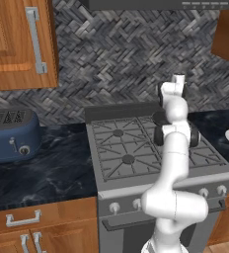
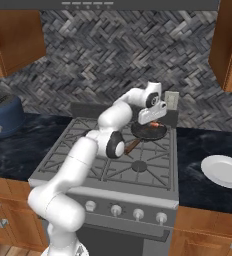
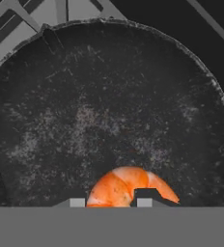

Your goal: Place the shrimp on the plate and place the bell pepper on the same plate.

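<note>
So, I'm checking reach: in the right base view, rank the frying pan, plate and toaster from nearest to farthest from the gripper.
1. Frying pan, directly under the gripper, rear stove burner.
2. Plate, on the right counter.
3. Toaster, far left counter.

The arm reaches forward, its pincer lowered with jaws apart.

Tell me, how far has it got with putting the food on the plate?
Nothing is on the plate yet; it sits bare on the counter right of the stove. The gripper is down in the frying pan, its fingertips either side of the shrimp, apparently closing on it. Lifting it, carrying it over, then the bell pepper, all remain.
</note>
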You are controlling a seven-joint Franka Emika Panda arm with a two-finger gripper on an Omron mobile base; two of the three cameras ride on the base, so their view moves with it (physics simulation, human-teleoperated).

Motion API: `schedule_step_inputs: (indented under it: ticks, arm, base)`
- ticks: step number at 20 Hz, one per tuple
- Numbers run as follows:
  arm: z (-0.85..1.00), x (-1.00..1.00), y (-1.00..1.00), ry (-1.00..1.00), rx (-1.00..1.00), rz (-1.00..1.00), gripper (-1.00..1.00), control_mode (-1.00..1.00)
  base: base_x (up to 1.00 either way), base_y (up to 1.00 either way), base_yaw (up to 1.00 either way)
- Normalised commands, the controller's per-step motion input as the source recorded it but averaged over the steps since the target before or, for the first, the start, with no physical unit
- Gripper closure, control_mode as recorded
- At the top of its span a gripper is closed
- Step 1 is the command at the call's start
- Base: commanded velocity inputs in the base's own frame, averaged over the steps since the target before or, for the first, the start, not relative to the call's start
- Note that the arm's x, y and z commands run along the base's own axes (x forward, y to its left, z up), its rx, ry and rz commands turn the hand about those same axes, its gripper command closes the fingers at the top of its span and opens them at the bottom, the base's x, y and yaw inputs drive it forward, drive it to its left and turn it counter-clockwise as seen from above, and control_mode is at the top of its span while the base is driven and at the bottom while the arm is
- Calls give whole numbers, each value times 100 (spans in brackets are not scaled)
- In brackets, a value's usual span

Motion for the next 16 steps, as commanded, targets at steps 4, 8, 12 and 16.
schedule_step_inputs:
  ticks: [4, 8, 12, 16]
  arm:
    - [33, -39, -33, 0, 0, 1, 100, -100]
    - [29, -46, -40, 0, 0, 0, 100, -100]
    - [11, -62, -42, 0, 0, -2, 100, -100]
    - [8, -65, -34, 0, 0, -5, 100, -100]
  base:
    - [0, 0, 0]
    - [0, 0, 0]
    - [0, 0, 0]
    - [0, 0, 0]
